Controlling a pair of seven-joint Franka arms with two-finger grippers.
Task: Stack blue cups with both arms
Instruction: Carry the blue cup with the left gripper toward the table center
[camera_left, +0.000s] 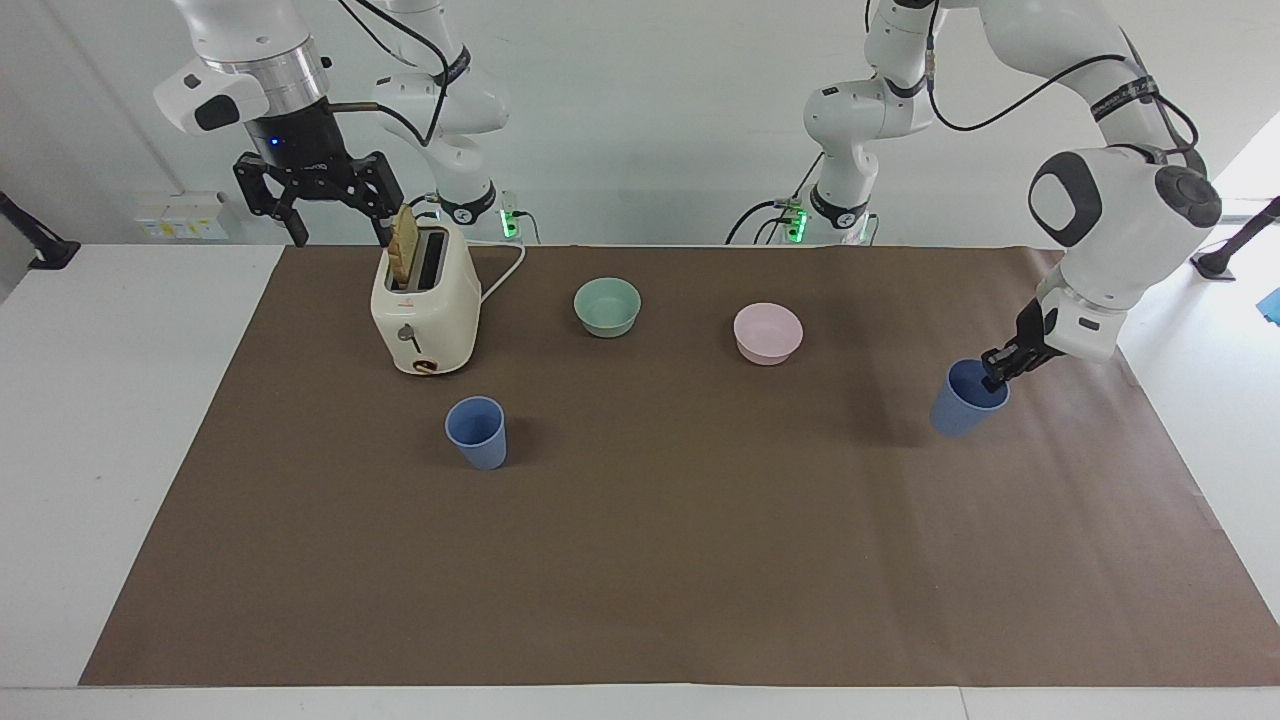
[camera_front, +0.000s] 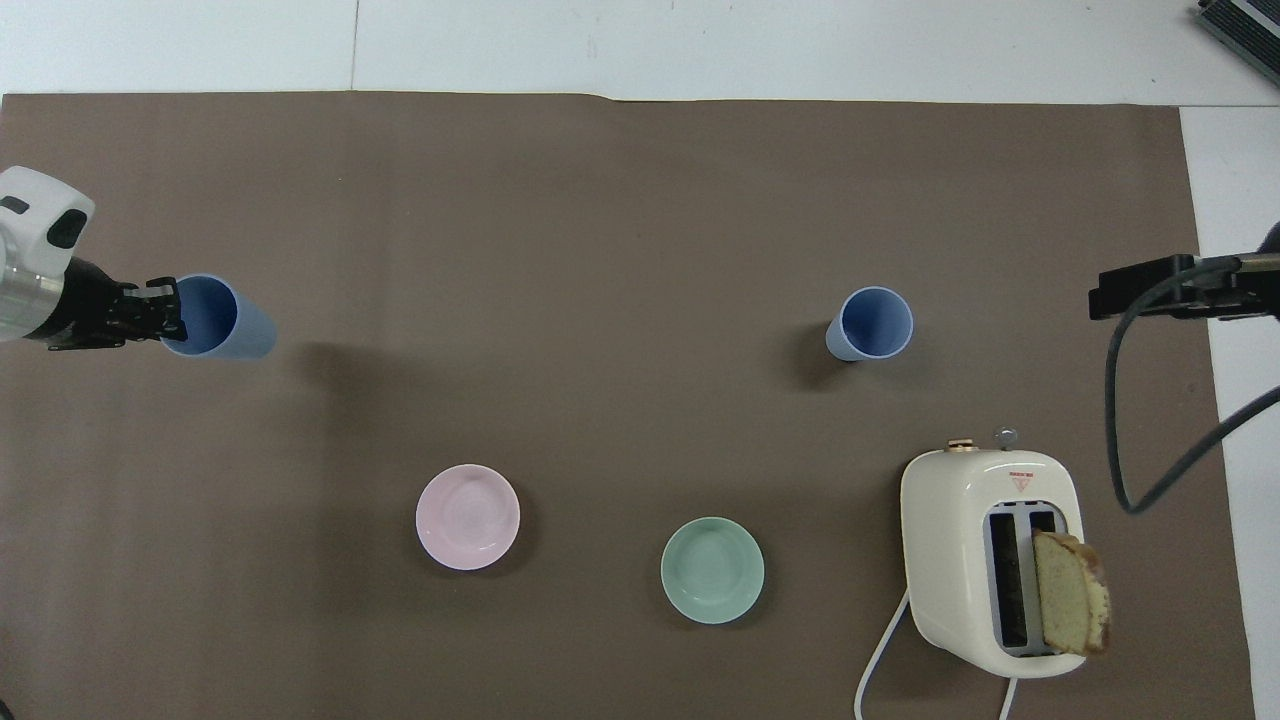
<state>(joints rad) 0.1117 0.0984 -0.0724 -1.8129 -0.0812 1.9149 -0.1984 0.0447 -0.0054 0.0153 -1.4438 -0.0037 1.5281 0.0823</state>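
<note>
Facing view, left gripper (camera_left: 996, 377) jaws pinching tilted blue cup (camera_left: 962, 400) rim, right gripper (camera_left: 336, 215) jaws spread above toaster (camera_left: 425, 310)

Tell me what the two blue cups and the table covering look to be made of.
Blue cups, one held at its rim by the left claw, one standing near the toaster: likely matte plastic, with even colour, thin walls and no glare. Table covering: probably brown paper, flat and dull, with faint creases at its edge.
</note>
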